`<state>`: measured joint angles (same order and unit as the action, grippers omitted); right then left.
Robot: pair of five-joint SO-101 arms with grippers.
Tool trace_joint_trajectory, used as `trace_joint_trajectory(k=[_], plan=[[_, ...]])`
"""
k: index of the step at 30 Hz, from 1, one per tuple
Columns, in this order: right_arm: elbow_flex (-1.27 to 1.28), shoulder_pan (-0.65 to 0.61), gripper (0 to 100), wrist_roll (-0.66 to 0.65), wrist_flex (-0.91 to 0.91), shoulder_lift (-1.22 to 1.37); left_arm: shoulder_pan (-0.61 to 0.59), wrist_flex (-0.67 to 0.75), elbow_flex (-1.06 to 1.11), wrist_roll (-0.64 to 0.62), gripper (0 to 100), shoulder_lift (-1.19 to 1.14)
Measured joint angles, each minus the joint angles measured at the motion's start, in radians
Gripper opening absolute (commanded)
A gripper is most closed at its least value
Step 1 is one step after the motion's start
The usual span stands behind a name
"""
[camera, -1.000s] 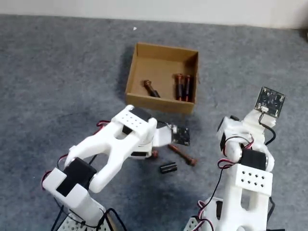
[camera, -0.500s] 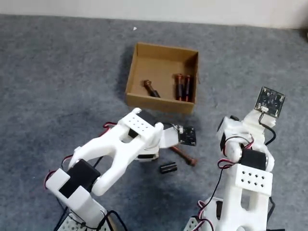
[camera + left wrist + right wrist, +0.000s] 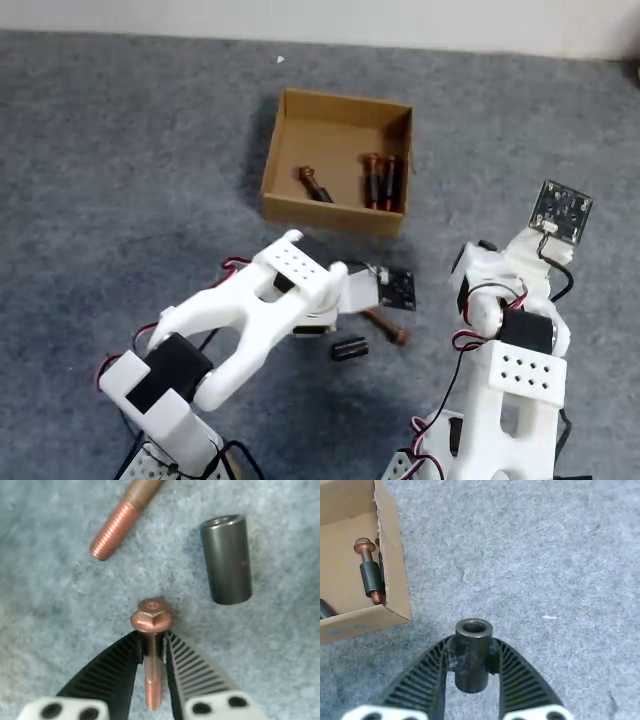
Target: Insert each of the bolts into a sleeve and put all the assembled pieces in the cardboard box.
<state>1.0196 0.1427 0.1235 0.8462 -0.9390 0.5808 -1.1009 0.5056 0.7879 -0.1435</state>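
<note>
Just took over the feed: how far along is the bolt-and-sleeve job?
Done: three assembled pieces lie in the cardboard box. In hand: left end effector grips a bolt, right end effector grips a sleeve, not yet joined. Remaining: join those, then the loose bolt and loose sleeve on the table, and box both.

No legible text, no readable labels or numbers

Overhead, close wrists; cardboard box (image 3: pixel 330 215) common
</note>
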Motion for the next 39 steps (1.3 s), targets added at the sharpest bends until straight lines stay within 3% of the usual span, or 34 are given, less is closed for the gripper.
trace_joint_trajectory(k=[5,12,21,30,34,39], plan=[[0.000,0.000,0.5,0.000,0.000,-0.002,0.002,-0.002,0.000,0.000,0,0.000],[0.000,0.000,0.5,0.000,0.000,-0.002,-0.006,-0.058,0.000,-0.097,0,0.138],[0.002,-0.005,0.5,0.000,0.061,-0.058,-0.120,-0.143,0.002,-0.336,0,0.493],[0.063,-0.256,0.5,0.000,0.089,-0.370,-0.172,-0.152,0.058,-0.792,0,0.776],[0.158,-0.344,0.5,0.000,0.058,-0.497,-0.166,-0.144,0.114,-0.895,0,0.916],[0.315,-0.448,0.5,0.000,-0.075,-0.603,-0.170,-0.015,0.216,-0.996,0,1.131]])
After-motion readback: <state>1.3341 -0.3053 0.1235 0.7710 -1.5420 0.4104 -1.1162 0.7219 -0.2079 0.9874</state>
